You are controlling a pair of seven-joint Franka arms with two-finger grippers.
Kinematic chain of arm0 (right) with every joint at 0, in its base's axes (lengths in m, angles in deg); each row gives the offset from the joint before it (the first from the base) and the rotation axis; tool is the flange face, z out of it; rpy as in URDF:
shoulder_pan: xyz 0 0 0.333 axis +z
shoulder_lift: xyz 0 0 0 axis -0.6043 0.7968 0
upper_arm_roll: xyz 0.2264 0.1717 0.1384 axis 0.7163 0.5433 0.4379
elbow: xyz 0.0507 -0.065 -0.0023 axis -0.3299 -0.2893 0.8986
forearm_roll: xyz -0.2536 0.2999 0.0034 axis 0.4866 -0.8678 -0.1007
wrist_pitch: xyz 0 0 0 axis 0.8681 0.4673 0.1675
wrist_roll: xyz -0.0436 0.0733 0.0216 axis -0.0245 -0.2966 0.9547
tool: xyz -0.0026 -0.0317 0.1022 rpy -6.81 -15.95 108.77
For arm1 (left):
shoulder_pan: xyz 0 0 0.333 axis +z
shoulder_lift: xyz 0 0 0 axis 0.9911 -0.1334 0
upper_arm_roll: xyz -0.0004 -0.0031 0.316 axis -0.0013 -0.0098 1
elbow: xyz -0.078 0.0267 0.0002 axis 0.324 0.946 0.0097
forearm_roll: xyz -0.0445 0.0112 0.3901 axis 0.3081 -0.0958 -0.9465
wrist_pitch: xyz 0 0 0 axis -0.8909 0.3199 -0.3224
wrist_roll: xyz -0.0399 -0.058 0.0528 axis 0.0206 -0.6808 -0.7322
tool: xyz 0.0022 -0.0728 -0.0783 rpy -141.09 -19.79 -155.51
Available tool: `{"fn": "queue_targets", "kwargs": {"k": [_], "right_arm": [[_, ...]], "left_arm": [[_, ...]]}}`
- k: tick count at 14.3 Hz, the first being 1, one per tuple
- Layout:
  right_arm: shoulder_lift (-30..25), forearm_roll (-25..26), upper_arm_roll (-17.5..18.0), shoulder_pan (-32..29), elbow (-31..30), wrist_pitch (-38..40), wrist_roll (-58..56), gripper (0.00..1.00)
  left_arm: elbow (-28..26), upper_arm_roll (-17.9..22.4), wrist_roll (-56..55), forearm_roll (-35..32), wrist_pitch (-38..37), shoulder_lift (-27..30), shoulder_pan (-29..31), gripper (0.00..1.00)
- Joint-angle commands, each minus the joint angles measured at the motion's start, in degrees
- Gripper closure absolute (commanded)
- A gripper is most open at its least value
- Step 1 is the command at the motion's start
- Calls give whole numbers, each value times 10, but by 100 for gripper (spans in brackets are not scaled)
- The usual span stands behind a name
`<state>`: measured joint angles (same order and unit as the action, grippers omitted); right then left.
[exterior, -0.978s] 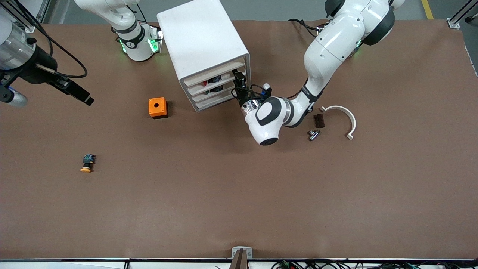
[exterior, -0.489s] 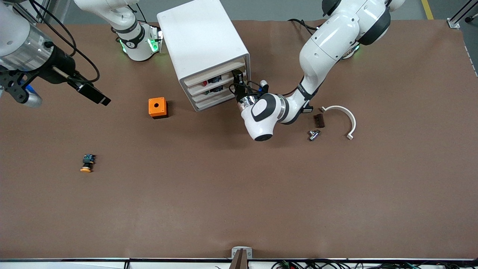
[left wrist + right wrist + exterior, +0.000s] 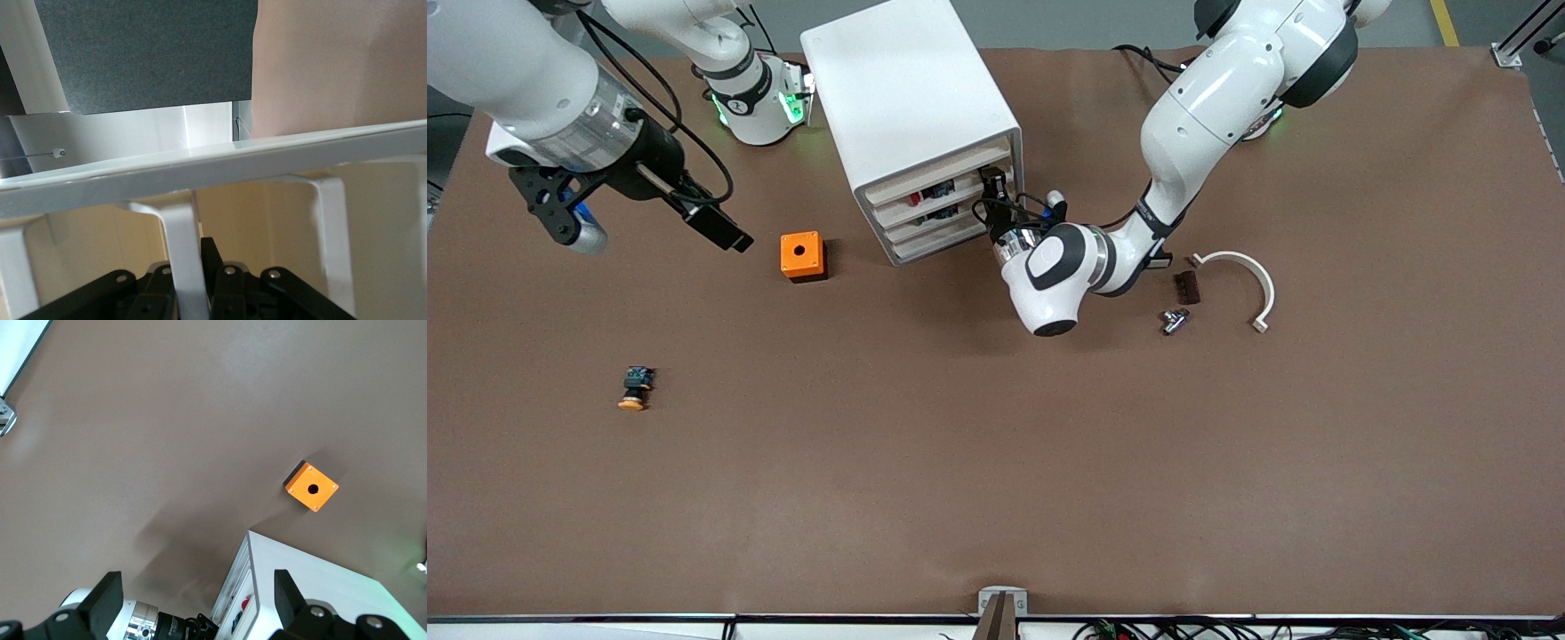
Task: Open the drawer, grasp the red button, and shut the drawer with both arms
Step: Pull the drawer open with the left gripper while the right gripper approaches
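The white cabinet [image 3: 907,98] stands near the robots' bases. My left gripper [image 3: 993,188] is at the upper drawer's front [image 3: 938,180], at the edge toward the left arm's end. In the left wrist view its fingers [image 3: 213,260] clasp a white upright rib [image 3: 181,233] under the drawer's rim [image 3: 233,163]. The button's red cap [image 3: 915,197] shows in a gap between the drawer fronts, and in the right wrist view [image 3: 244,603]. My right gripper [image 3: 725,233] hangs open and empty over the table beside the orange cube; its fingers [image 3: 107,600] stand wide apart.
An orange cube [image 3: 801,256] with a round hole sits beside the cabinet, also in the right wrist view [image 3: 311,488]. A yellow-orange capped button [image 3: 635,388] lies nearer the camera. A white curved piece [image 3: 1249,276], a dark block [image 3: 1186,287] and a metal fitting [image 3: 1174,319] lie toward the left arm's end.
My right arm has swung in from the right arm's end of the table toward the orange cube. My left gripper closed in on the drawer front, then held still.
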<state>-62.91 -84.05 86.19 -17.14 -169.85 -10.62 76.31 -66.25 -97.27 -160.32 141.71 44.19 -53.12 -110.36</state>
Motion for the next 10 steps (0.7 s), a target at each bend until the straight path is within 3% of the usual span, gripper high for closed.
{"fn": "queue_targets", "kwargs": {"k": [1,10], "right_arm": [[-4,0,-6,32,-19,-22,46,0],[1,58,-6,123,-78,-97,175,0]], "left_arm": [[5,-2,-5,7,0,1,24,89],[19,3,-2,3,5,-1,115,87]]}}
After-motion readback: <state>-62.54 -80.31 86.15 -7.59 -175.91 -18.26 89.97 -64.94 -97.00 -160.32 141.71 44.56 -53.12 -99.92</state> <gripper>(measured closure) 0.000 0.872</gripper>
